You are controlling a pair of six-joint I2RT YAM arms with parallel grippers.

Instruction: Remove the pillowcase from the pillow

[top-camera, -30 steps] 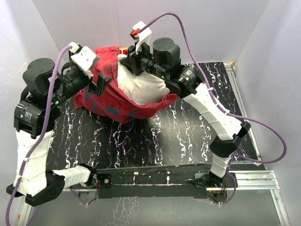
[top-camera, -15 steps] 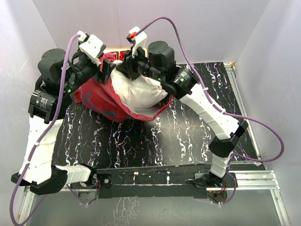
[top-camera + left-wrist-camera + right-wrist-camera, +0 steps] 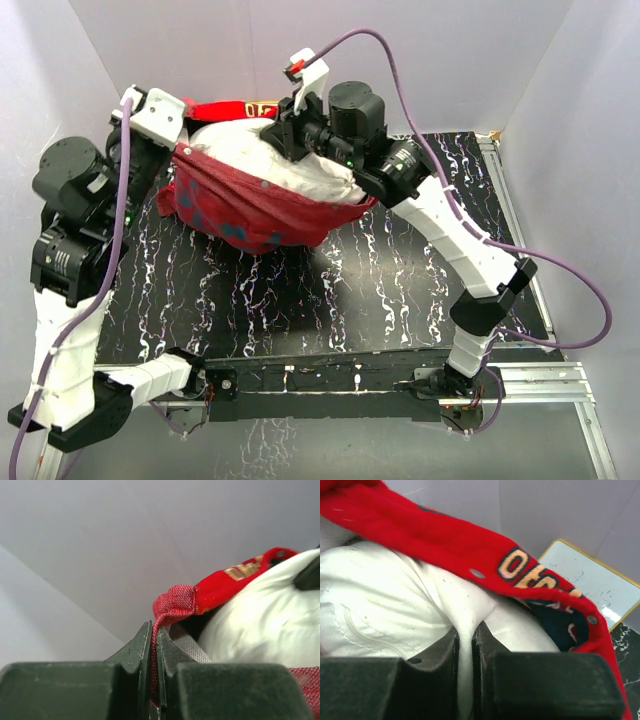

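Mid-peel: pillowcase (image 3: pixel 250 210) approx half off pillow (image 3: pixel 300 172).
L gripper (image 3: pixel 154 632) clamped on its hem, R gripper (image 3: pixel 465 635) pinching pillow; next prob pull apart w/o slipping.

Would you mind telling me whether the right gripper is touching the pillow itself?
Touching. The right wrist view shows the right gripper pinching a white fold of the pillow between its shut jaws.
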